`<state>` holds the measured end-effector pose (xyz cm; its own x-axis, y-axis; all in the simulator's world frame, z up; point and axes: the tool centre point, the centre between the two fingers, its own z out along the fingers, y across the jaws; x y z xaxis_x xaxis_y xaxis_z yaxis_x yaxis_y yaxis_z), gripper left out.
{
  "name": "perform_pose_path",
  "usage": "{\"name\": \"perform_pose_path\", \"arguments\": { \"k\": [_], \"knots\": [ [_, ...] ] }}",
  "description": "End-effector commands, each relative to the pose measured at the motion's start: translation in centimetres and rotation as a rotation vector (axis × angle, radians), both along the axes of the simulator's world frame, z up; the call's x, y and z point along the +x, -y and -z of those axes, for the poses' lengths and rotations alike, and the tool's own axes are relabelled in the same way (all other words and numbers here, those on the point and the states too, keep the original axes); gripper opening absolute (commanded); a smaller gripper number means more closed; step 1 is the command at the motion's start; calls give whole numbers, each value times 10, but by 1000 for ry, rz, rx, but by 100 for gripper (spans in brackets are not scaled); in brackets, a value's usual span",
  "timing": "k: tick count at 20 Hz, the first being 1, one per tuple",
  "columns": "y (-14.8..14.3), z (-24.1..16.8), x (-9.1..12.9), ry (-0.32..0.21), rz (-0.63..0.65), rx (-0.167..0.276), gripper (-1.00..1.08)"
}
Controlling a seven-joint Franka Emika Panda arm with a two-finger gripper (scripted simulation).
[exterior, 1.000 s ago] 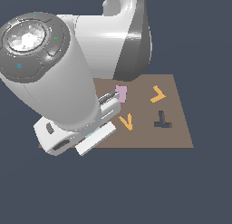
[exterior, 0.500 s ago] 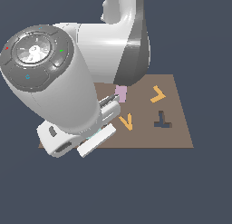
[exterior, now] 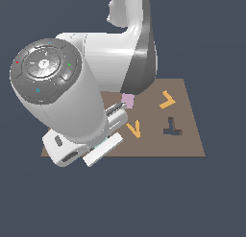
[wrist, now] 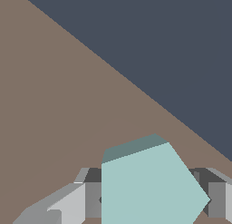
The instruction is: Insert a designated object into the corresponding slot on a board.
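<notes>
Since the earlier exterior pictures, the big white robot arm (exterior: 96, 77) has swung a little: its round end cap, with the small coloured dots, now sits lower and further toward the middle of the frame, and the pink rectangle (exterior: 128, 101) shows more fully beside it. The arm fills the left and centre of the exterior view and hides much of the brown board (exterior: 190, 145), which lies across the lower middle.

On the bare right part of the board sit two orange V-shaped pieces, one (exterior: 167, 100) toward the upper right and one (exterior: 134, 129) near the centre, with a dark T-shaped cutout (exterior: 172, 127) between and to the right of them. The small polygon slot is not visible in either view; the arm may be covering it.

In the wrist view, the pale teal block (wrist: 149, 187) fills the lower centre, sitting between the grey fingers (wrist: 68, 205) of the gripper (wrist: 149, 205). The jaws appear closed on the block, holding it over the board near its edge.

This suggests the block is being carried, with insertion not yet done.
</notes>
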<state>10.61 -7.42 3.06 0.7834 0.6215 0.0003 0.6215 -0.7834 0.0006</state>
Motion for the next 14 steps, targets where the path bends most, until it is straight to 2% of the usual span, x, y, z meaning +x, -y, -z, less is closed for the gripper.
{"name": "perform_pose_path", "arguments": {
  "k": [1,14],
  "knots": [
    [0,1,0,-1,0,0,-100],
    [-1,-3,-2,-1,-9,0,-100]
  ]
}}
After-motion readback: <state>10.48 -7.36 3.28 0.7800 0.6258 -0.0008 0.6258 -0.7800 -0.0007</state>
